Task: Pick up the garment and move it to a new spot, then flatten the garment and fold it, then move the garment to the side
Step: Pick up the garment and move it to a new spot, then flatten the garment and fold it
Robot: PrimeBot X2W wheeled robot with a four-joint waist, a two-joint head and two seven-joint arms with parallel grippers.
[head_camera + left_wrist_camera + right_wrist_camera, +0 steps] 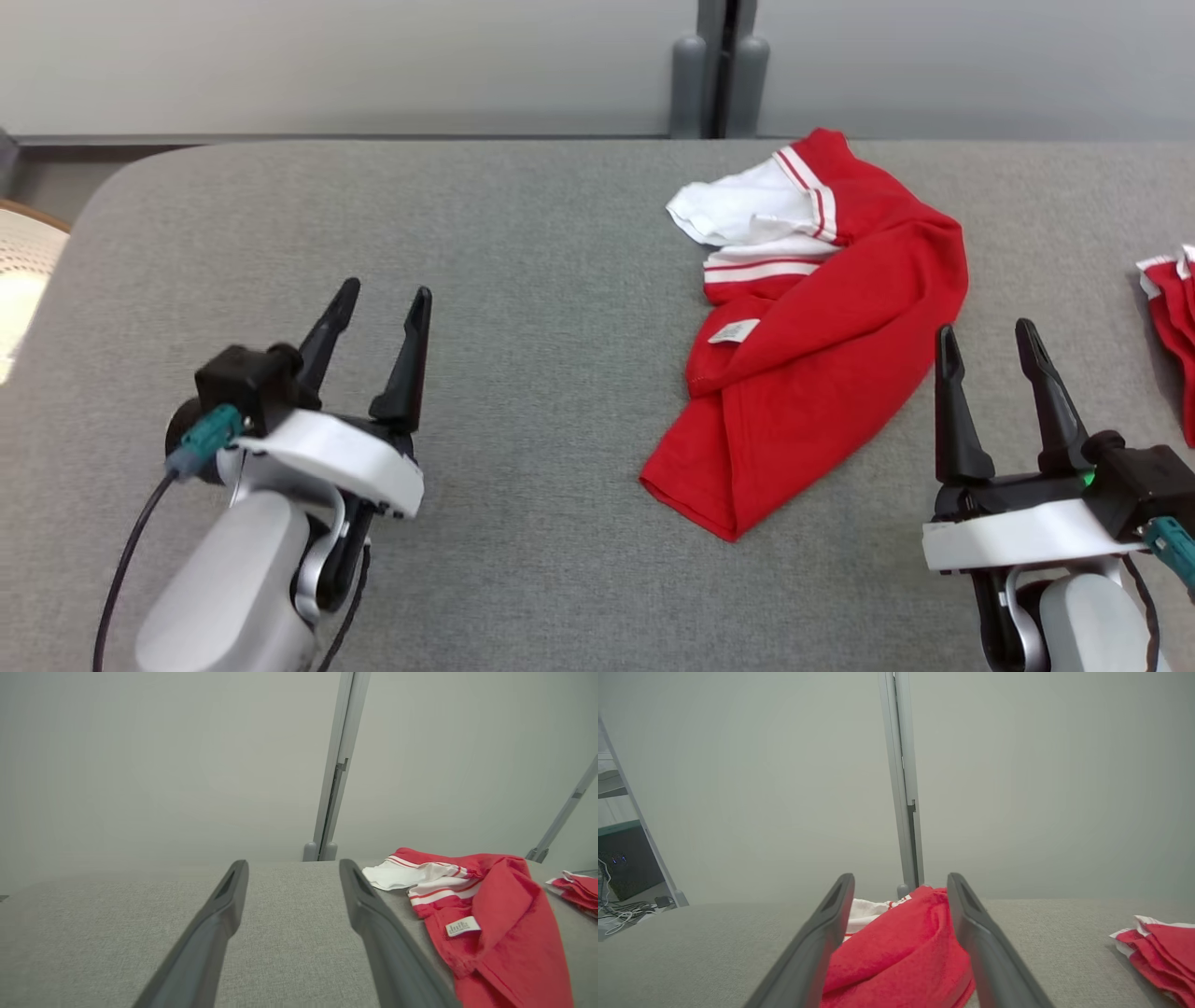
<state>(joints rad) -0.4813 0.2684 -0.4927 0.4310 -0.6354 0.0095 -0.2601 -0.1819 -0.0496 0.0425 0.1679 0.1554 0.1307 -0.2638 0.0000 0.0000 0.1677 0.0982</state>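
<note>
The garment (822,327) is a red shirt with white, red-striped sleeves, lying crumpled on the grey table (523,280), right of centre. A small white label shows on it. My left gripper (381,301) is open at the lower left, well clear of the cloth. My right gripper (988,336) is open at the lower right, just beside the garment's right edge, nothing between its fingers. In the left wrist view the garment (495,924) lies right of my open left gripper (293,868). In the right wrist view the garment (901,952) shows beyond my open right gripper (901,879).
A second red and white cloth pile (1172,327) lies at the table's right edge, also seen as folded cloth (1162,947). A grey wall with a vertical post (719,65) runs behind the table. A pale round object (23,271) sits off the left edge.
</note>
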